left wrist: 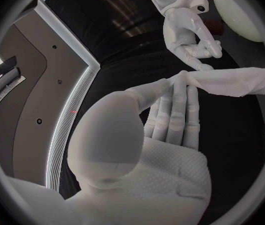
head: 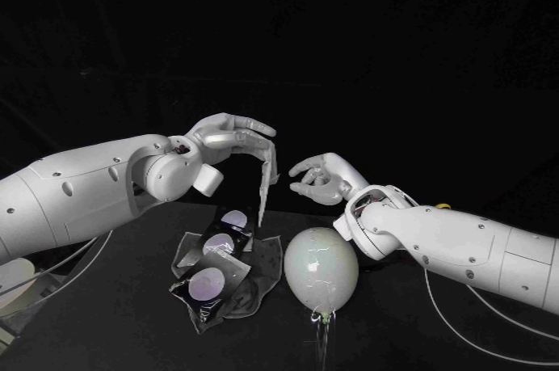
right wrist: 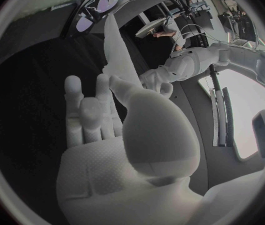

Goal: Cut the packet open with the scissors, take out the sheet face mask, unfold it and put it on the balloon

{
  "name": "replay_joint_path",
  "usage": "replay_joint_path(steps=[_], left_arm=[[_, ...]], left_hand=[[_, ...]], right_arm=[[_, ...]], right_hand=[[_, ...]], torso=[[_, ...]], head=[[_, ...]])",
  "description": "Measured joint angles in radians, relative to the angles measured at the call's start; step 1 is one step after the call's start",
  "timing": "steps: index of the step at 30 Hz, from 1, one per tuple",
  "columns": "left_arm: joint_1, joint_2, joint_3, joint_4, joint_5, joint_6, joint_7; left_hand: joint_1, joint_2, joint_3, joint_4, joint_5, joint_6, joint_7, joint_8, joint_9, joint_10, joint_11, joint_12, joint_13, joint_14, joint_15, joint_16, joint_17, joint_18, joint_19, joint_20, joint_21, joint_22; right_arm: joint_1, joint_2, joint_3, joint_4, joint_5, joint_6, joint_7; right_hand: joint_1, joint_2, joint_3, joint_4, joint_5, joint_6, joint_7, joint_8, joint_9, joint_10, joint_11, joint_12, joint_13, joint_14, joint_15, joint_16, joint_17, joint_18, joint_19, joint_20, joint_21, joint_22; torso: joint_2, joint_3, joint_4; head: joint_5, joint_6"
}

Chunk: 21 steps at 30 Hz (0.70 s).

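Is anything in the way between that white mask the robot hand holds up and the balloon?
Nothing visible does. The folded white sheet mask hangs from the left robot hand over the opened dark packet; the pale oval balloon lies beside that packet. The right robot hand hovers above the balloon, holding nothing.

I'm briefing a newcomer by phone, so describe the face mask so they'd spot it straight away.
Start at the black table, where a dark packet lies beside a pale balloon. Above the packet, the left hand holds the mask by its top end. It is the one thin, pale strip hanging in the air, while its neighbours lie on the table.
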Motion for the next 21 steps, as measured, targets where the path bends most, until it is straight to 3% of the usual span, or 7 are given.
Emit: replay_joint_path(steps=[1,5,6,10,13,17,21], left_arm=[[0.0,0.0,0.0,0.001,0.0,0.0,0.0],[0.0,0.001,0.0,0.007,0.0,0.001,-0.001],[0.0,0.001,0.0,0.008,0.0,0.001,-0.001],[0.0,0.001,0.0,0.01,0.0,0.002,-0.002],[0.0,0.001,0.0,0.01,0.0,0.002,-0.003],[0.0,0.002,0.0,0.011,0.0,0.002,-0.003],[0.0,0.003,0.0,0.014,0.0,0.003,-0.003]], left_hand=[[0.0,0.0,0.0,0.0,0.0,0.0,0.0,0.0,0.0,0.0,0.0,0.0,0.0,0.0,0.0,0.0,0.0,0.0,0.0,0.0,0.0,0.0],[0.0,0.0,0.0,0.0,-0.002,0.0,0.0,0.0,0.0,0.0,0.0,0.0,0.0,0.002,-0.001,0.0,0.0,0.0,0.0,0.0,0.0,0.0],[0.0,0.0,0.0,0.0,-0.002,0.0,0.0,0.0,0.0,0.0,0.0,0.0,0.0,0.002,-0.001,0.0,0.0,0.0,0.0,0.0,0.0,0.0],[0.0,0.0,0.0,0.0,-0.003,0.0,0.0,0.0,0.0,0.0,0.0,0.0,0.0,0.002,-0.002,0.0,0.0,0.0,0.0,0.0,0.0,0.0],[0.0,0.0,0.0,0.0,0.0,0.0,0.0,0.0,0.0,0.0,0.0,0.0,0.0,0.002,-0.002,0.0,0.0,0.0,0.0,0.0,0.0,0.0],[0.0,0.0,0.0,0.0,0.0,0.0,0.0,0.0,-0.001,0.0,0.0,0.0,0.0,0.002,-0.002,0.0,0.0,-0.001,0.0,0.0,0.0,0.0],[0.0,0.0,0.0,0.0,0.0,0.0,0.0,0.0,-0.001,0.002,0.002,0.0,0.0,0.002,-0.001,0.0,0.001,-0.001,0.0,0.0,0.0,0.0]], right_arm=[[0.0,0.001,0.0,0.0,-0.007,-0.015,0.01],[0.0,0.007,0.0,-0.002,-0.032,-0.057,0.035],[0.0,0.009,0.0,-0.003,-0.038,-0.063,0.039],[-0.001,0.021,0.0,-0.013,-0.063,-0.081,0.051],[-0.001,0.029,0.0,-0.023,-0.084,-0.087,0.053],[-0.001,0.033,0.0,-0.032,-0.107,-0.09,0.05],[-0.002,0.033,0.0,-0.034,-0.14,-0.088,0.039]], right_hand=[[0.0,0.0,0.005,0.0,0.0,0.006,-0.003,0.0,-0.002,0.0,-0.002,0.024,0.018,0.023,-0.003,0.028,0.038,-0.002,0.028,-0.002,0.055,0.003],[-0.004,-0.004,0.014,-0.004,0.006,0.02,-0.005,-0.005,-0.013,-0.003,-0.014,0.125,0.094,0.107,-0.01,0.123,0.18,-0.043,0.128,-0.011,0.259,0.005],[-0.01,0.002,0.016,-0.002,0.006,0.021,-0.004,-0.006,-0.015,-0.005,-0.016,0.149,0.114,0.121,-0.009,0.139,0.204,-0.043,0.145,-0.012,0.295,0.006],[-0.016,0.0,0.021,-0.003,0.006,0.028,-0.01,-0.017,-0.026,0.025,-0.017,0.383,0.339,0.142,-0.01,0.196,0.23,-0.066,0.213,-0.014,0.446,0.006],[-0.025,-0.009,0.021,-0.002,0.006,0.028,-0.007,-0.028,-0.033,0.08,-0.011,0.568,0.522,0.144,-0.008,0.223,0.231,-0.066,0.237,-0.014,0.502,0.005],[-0.025,-0.009,0.018,-0.006,0.006,0.014,-0.004,-0.035,-0.041,0.146,-0.009,0.744,0.698,0.146,-0.007,0.25,0.234,-0.082,0.265,-0.012,0.569,0.005],[-0.023,-0.008,0.022,-0.018,0.006,0.014,-0.004,-0.04,-0.042,0.198,-0.008,0.843,0.791,0.145,-0.007,0.254,0.234,-0.097,0.286,-0.009,0.625,0.005]], torso=[[0.0,0.0,0.0],[0.0,0.0001,0.0006],[0.0,0.0001,0.0007],[0.0,0.0003,0.0005],[0.0,0.0003,0.0005],[0.0,0.0,0.0005],[0.0,-0.0001,0.0]], head=[[0.0,0.0],[0.0,0.0],[0.0,0.0],[0.0,0.001],[-0.001,0.001],[-0.002,0.002],[-0.002,0.001]])
